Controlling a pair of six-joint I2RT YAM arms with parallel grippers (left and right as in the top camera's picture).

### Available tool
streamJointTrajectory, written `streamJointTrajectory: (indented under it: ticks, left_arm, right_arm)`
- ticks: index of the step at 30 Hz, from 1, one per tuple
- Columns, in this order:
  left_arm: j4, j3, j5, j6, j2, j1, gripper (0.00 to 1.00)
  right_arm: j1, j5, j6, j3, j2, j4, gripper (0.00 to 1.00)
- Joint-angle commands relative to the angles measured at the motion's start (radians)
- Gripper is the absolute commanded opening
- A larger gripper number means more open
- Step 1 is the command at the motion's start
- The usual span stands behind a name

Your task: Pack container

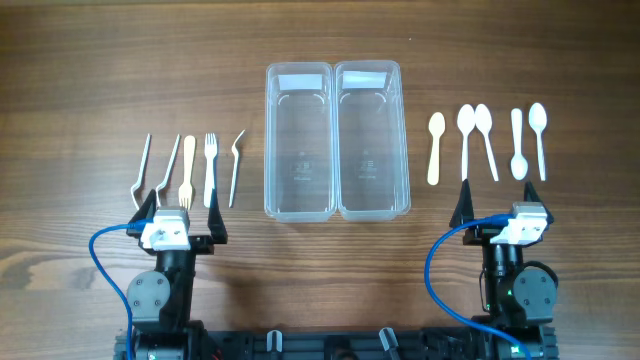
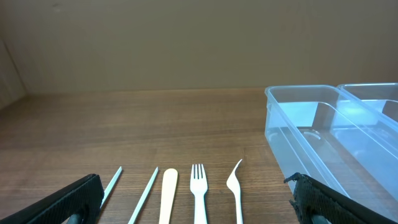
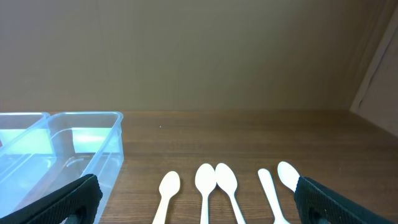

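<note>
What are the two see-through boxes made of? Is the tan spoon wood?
The left box and right box look like clear, glossy plastic: the grain of the table shows through them. The tan spoon looks matte and cream-coloured, maybe wood, maybe plastic; it is too small to tell.

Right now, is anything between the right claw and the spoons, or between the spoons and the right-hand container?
Nothing visible. The open right claw sits just short of the spoons, only bare table between. The wood from the spoons to the right-hand container is free too, and that container looks empty.
</note>
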Motion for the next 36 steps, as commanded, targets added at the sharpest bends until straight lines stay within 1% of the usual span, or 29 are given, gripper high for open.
streamJointTrajectory:
  ticks: [1, 3, 5, 6, 7, 11, 13, 36]
  left_arm:
    - [0.007, -0.01, 0.012, 0.019, -0.002, -0.005, 1.0]
    - [0.007, -0.01, 0.011, 0.02, -0.002, -0.005, 1.0]
    - [0.008, -0.01, -0.022, 0.037, -0.002, -0.004, 1.0]
    - [0.007, -0.01, -0.008, 0.037, -0.002, -0.004, 1.0]
    - [0.006, -0.01, 0.037, 0.031, -0.001, -0.005, 1.0]
    - [0.008, -0.01, 0.057, -0.135, 0.0, -0.006, 1.0]
    - [0.008, -0.01, 0.057, -0.174, 0.0, -0.006, 1.0]
    - [0.008, -0.01, 0.057, -0.173, 0.0, -0.006, 1.0]
  right_arm:
    - [0.006, 0.018, 0.02, 0.0, 0.005, 0.005, 1.0]
    - [0.006, 0.018, 0.02, 0.0, 0.005, 0.005, 1.0]
    - [0.006, 0.018, 0.02, 0.0, 0.005, 0.005, 1.0]
    - [0.006, 0.018, 0.02, 0.0, 0.005, 0.005, 1.0]
    - [0.006, 0.018, 0.02, 0.0, 0.005, 0.005, 1.0]
    - [0.006, 0.018, 0.02, 0.0, 0.005, 0.005, 1.0]
    - [0.006, 0.018, 0.02, 0.0, 0.005, 0.005, 1.0]
    - [0.006, 0.018, 0.02, 0.0, 0.005, 0.005, 1.0]
